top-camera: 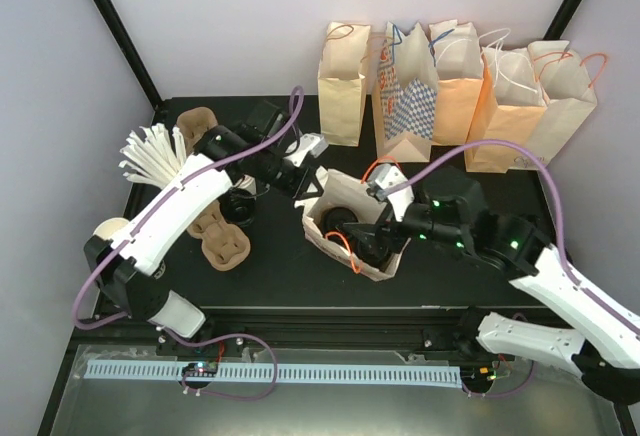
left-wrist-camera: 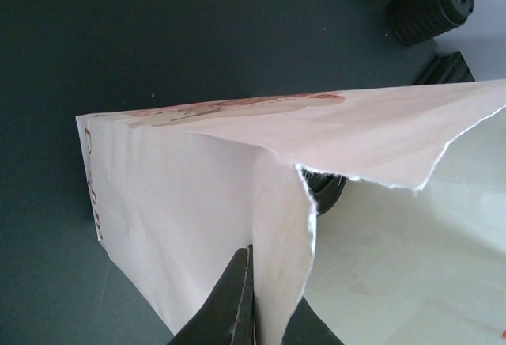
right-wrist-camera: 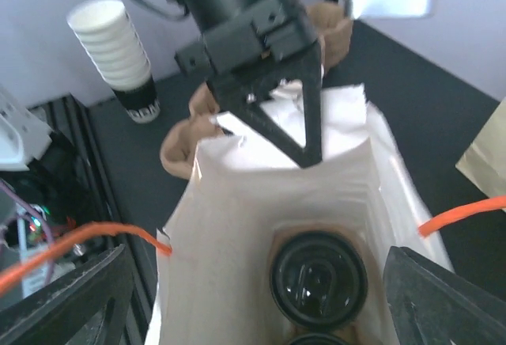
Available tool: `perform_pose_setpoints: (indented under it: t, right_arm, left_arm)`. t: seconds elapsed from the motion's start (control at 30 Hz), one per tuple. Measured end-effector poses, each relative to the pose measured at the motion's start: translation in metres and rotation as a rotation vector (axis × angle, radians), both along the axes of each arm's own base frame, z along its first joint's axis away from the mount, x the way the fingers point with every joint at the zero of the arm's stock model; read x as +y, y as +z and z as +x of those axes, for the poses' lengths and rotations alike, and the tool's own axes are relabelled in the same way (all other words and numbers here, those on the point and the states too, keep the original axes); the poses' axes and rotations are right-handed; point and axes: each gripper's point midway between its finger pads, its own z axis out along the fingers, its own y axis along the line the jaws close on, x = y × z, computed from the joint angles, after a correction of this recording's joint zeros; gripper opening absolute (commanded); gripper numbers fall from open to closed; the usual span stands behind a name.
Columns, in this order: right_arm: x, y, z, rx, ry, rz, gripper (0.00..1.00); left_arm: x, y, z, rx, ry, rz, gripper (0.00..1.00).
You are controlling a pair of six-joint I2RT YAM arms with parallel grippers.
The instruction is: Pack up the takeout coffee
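Two grippers: left gripper clamps paper bag rim to hold it open; right gripper gapes empty above bagged takeout coffee.

Row of paper bags w/ handles upright at back of black table. Brown pulp carriers on L, nr stack of cream cups.
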Motion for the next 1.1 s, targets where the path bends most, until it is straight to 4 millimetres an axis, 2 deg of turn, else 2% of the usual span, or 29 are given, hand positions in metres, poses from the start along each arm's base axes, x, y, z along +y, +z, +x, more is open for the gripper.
perform_pose_setpoints:
  t: [0.1,0.3,0.43,0.6,0.77,0.87,1.0,1.1]
  right_arm:
    - [-0.006,0.021,-0.009,-0.020,0.006,0.085,0.82]
    - [-0.006,0.036,-0.017,-0.019,0.032,0.149,0.71]
    - [-0.008,0.046,-0.022,-0.023,0.046,0.191,0.71]
    - [-0.011,0.067,-0.023,-0.056,0.038,0.226,0.73]
    - [-0.019,0.077,-0.013,-0.110,-0.025,0.228,0.75]
    - [-0.021,0.083,-0.002,-0.133,-0.066,0.219,0.75]
    - [-0.025,0.088,0.020,-0.152,-0.141,0.214,0.74]
    - [-0.039,0.085,0.045,-0.154,-0.239,0.204,0.74]
  left_arm:
    - [-0.001,0.006,-0.006,-0.050,-0.009,-0.016,0.03]
    - [0.003,0.022,-0.002,-0.145,0.012,-0.046,0.03]
    - [0.002,0.029,0.001,-0.181,0.019,-0.058,0.03]
    - [0.002,0.027,0.004,-0.184,0.035,-0.054,0.03]
    - [0.003,0.012,0.019,-0.130,0.100,-0.028,0.03]
    - [0.003,-0.003,0.041,-0.066,0.157,-0.001,0.03]
    - [0.008,-0.018,0.070,0.000,0.234,0.023,0.03]
    - [0.014,-0.016,0.087,0.007,0.281,0.015,0.03]
